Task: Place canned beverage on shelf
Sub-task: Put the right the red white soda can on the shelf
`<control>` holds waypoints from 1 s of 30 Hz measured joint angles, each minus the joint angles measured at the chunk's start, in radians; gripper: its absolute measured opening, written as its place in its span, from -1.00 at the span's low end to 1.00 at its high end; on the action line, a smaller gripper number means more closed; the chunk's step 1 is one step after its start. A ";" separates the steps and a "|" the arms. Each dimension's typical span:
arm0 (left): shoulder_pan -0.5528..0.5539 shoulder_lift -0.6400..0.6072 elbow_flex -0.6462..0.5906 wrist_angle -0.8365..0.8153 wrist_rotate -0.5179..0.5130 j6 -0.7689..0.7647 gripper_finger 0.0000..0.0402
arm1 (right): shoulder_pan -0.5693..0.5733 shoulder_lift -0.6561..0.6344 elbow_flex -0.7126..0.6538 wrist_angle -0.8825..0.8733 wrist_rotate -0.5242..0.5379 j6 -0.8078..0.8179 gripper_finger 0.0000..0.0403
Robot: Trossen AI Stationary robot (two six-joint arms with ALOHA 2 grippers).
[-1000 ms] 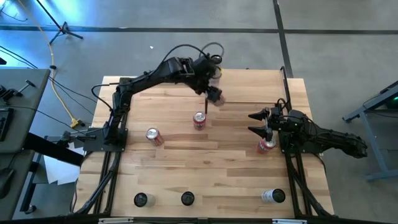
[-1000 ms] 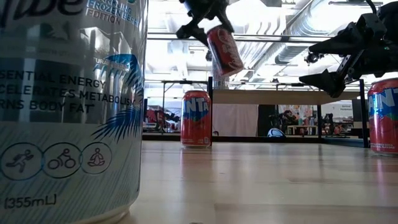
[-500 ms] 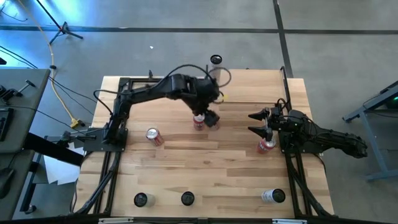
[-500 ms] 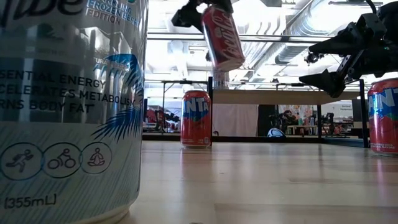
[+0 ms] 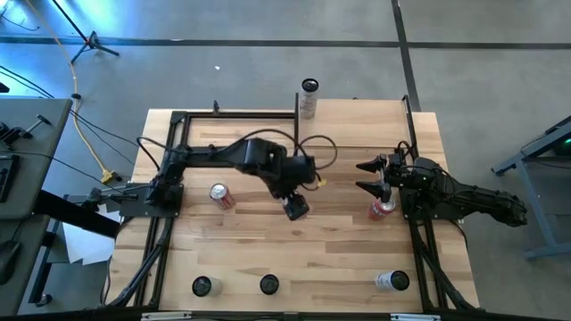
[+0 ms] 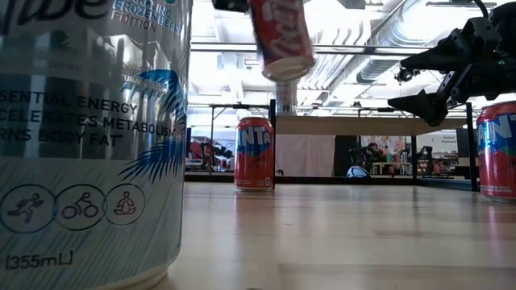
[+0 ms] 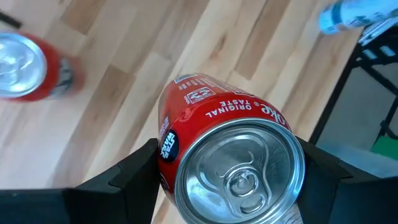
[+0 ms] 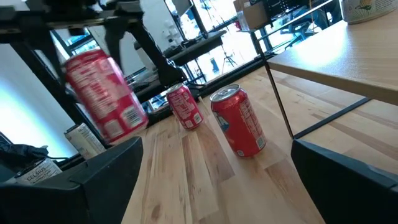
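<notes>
Swinging back from the far edge, the left arm now hangs over the middle of the counter [image 5: 241,241], well short of where it was a second ago, and the red cola can [image 7: 227,155] rides with it. Left pincer [image 5: 294,203] is clamped on that can, dark fingers [image 7: 124,177] pressed to each side, and the low view shows the can lifted clear of the wood and tilted. Odd direction for a delivery! The shelf [image 5: 352,120] sits at the far edge of the counter on thin black uprights, and one pale can [image 5: 309,96] stands at its far corner, while the cola can is well apart from it and heading away.

Over on the right, the right pincer [image 5: 368,176] waits with its fingers spread wide, holding nothing, just above a red Fanta can [image 5: 382,209]. A second Fanta can [image 6: 254,153] stands in mid-counter; the carrying arm hides it from above, I think.

So the step in hand is the carry: can gripped, in the air, not yet placed. Next move calls for bringing the can across to the open right pincer and letting it take hold before letting go.
</notes>
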 joint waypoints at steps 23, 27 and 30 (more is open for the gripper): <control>-0.165 0.091 0.002 0.653 -0.326 0.014 0.27 | 0.000 0.019 0.000 0.000 0.003 0.000 0.98; -0.171 0.091 0.002 0.738 -0.355 0.075 0.27 | 0.000 0.025 0.000 0.000 0.003 0.000 0.98; -0.166 0.090 0.003 0.732 -0.349 0.075 0.27 | 0.000 0.026 0.000 0.000 0.003 0.000 0.98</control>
